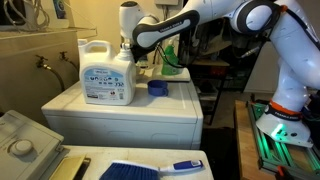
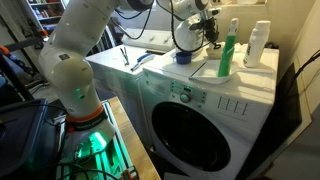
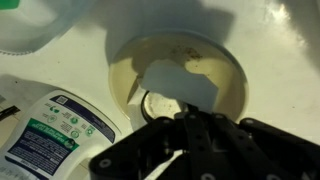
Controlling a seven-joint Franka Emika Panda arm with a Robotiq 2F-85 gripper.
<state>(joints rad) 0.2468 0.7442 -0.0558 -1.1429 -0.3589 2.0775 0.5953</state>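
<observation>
A white detergent jug (image 1: 108, 78) with a blue label stands upright on the white washer top (image 1: 175, 105). My gripper (image 1: 138, 58) hangs over a cream bowl behind the jug. In the wrist view the black fingers (image 3: 190, 118) lie close together with something thin between them, just above the round cream bowl (image 3: 180, 70); the jug's label (image 3: 50, 125) is at the lower left. A blue cup stands on the washer top to the right of the jug, apart from the gripper. The cup (image 2: 183, 57) and gripper (image 2: 207, 32) show in both exterior views.
A green bottle (image 2: 228, 50) and a white bottle (image 2: 260, 44) stand at the back of the washer top. A blue brush (image 1: 150, 169) lies on a near surface. The arm's base (image 2: 85, 130) stands beside the washer. The washer's front edge (image 2: 200, 95) is close by.
</observation>
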